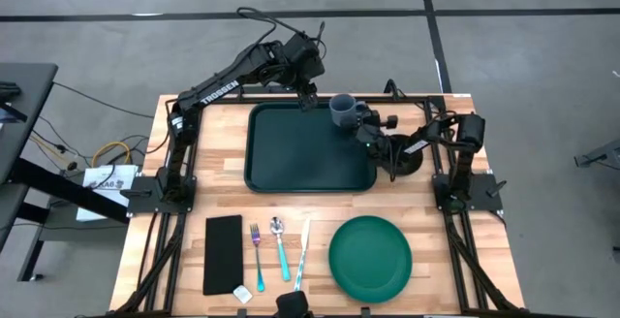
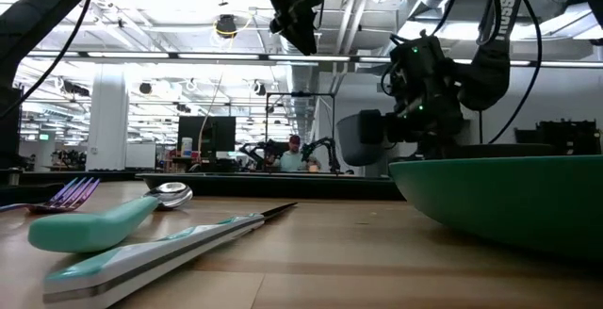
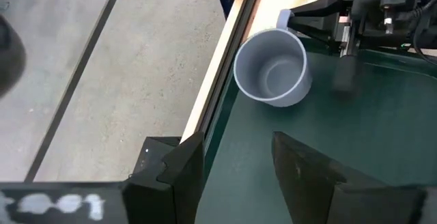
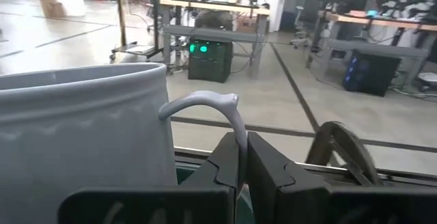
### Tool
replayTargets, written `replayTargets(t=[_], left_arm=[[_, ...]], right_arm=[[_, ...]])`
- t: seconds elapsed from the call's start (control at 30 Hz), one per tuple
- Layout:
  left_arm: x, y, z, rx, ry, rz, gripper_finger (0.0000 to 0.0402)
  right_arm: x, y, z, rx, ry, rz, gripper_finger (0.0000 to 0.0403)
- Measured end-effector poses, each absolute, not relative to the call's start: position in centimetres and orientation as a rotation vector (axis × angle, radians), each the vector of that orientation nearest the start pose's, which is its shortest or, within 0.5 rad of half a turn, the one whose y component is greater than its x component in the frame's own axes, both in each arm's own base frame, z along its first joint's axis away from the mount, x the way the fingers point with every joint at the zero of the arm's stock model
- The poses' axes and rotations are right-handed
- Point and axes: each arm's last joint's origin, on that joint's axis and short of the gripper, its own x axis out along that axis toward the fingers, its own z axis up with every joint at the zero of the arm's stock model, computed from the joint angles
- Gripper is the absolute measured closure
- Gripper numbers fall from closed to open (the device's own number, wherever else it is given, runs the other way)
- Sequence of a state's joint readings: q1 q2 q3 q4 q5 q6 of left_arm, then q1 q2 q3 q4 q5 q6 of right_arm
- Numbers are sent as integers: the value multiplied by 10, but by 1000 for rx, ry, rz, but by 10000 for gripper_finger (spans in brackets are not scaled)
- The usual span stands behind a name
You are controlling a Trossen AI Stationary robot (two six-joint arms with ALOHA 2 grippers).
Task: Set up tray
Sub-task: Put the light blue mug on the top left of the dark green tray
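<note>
Right pincer: I have it clamped on the mug handle, over the tray corner.
Left pincer: apart, idle beside it.
Progress: I judge mug nearly placed; plate, cutlery remain on the surface.

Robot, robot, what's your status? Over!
Right gripper shut on grey mug handle, at tray far corner. Left gripper open, hovering at tray's far edge. Nothing blocking.

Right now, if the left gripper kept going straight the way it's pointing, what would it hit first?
Most likely the tray floor: the left gripper hangs open, pointing down at bare green surface just short of the grey mug. Depth is unclear.
</note>
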State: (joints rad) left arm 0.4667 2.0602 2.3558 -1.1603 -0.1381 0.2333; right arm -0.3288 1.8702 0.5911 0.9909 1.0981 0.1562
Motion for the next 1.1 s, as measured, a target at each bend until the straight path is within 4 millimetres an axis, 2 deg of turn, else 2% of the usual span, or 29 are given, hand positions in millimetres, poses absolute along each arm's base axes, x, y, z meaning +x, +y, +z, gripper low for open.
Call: replayTargets(t=[0.17,0.27,0.37,0.57,0.77,1.1], left_arm=[[377,197,383,76,960,451,241],[377,201,369,91,1015,424,241],[380,204,350,117,1061,326,241],[387,202,316,337,1137,142,241],[392,201,308,501,1135,44,241],[398,195,309,490,1054,-47,241]], right_arm=[[280,-122,118,3,166,-1418,397],[282,-122,123,-12,147,-1369,397],[285,-120,127,-36,127,-1326,398],[289,-115,130,-58,120,-1264,397],[290,-112,130,-58,120,-1229,397],[291,-112,131,-54,110,-1208,396]])
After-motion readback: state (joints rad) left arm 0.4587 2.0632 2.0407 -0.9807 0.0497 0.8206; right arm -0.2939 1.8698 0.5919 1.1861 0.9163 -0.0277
